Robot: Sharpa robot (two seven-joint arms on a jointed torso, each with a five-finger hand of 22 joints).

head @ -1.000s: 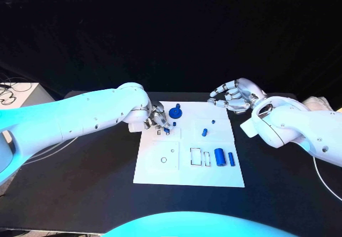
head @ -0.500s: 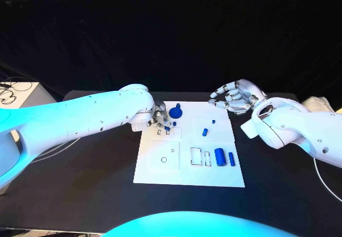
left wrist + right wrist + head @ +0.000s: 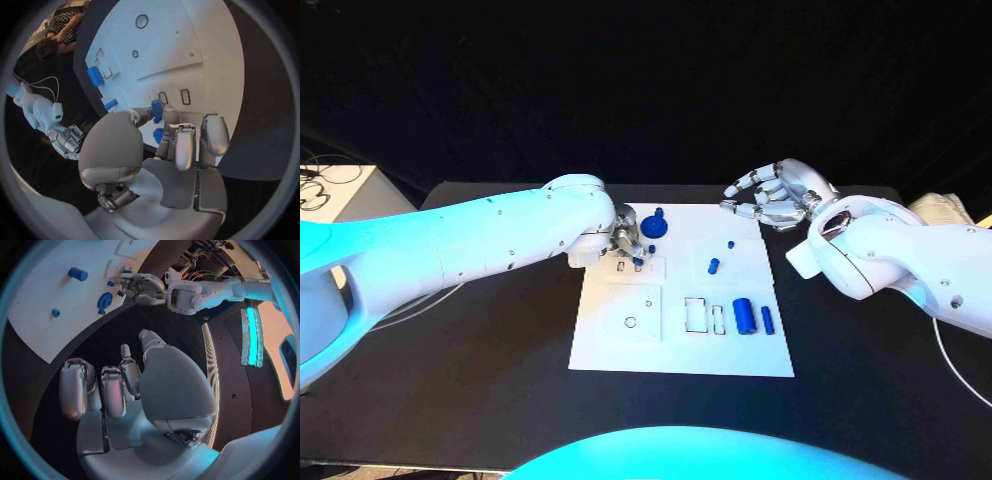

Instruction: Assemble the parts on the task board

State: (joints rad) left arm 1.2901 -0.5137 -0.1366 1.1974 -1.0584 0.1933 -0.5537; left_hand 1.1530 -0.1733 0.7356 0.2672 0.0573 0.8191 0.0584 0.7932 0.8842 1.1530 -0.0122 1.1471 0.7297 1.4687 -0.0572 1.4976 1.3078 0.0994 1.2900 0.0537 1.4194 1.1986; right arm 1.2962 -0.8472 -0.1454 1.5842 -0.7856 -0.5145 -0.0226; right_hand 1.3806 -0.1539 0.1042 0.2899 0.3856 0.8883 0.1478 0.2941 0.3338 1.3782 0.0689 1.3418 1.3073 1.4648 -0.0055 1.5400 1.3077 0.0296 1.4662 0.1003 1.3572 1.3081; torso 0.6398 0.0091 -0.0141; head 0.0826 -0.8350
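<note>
Head view: white flat task board (image 3: pixel 682 345) lying in the middle of the black desk (image 3: pixel 473 360). Silver left hand (image 3: pixel 626 240) low over the board's far left corner, fingers curled down around a small blue part (image 3: pixel 638 261), pinching it just above the small slots there. Round blue knob-shaped part (image 3: pixel 656 229) right beside that hand, on the board. Small blue peg (image 3: pixel 714 267) lying near the board's middle. Fat blue cylinder (image 3: pixel 744 317) and thin blue bar (image 3: pixel 767 320) side by side near the right edge, next to empty outlined slots. Silver right hand (image 3: pixel 769 199) up over the far right corner of the board, fingers curled in, nothing in it.

Left wrist view: left hand (image 3: pixel 164 150) seen from behind, fingertips (image 3: pixel 164 116) closed on the small blue part (image 3: pixel 157 110), close to two little rectangular slots in the task board (image 3: pixel 206 45). Another bit of blue (image 3: pixel 159 135) tucked under the fingers. Fat blue cylinder (image 3: pixel 95 76) and small blue peg (image 3: pixel 110 104) farther off on the board.

Right wrist view: right hand (image 3: pixel 134 390) over the dark desk just off the board's edge, fingers bent, holding nothing. Across the board, left hand (image 3: pixel 141 286) down beside the round blue knob-shaped part (image 3: pixel 104 301). Small blue peg (image 3: pixel 78 274) well apart from them.
</note>
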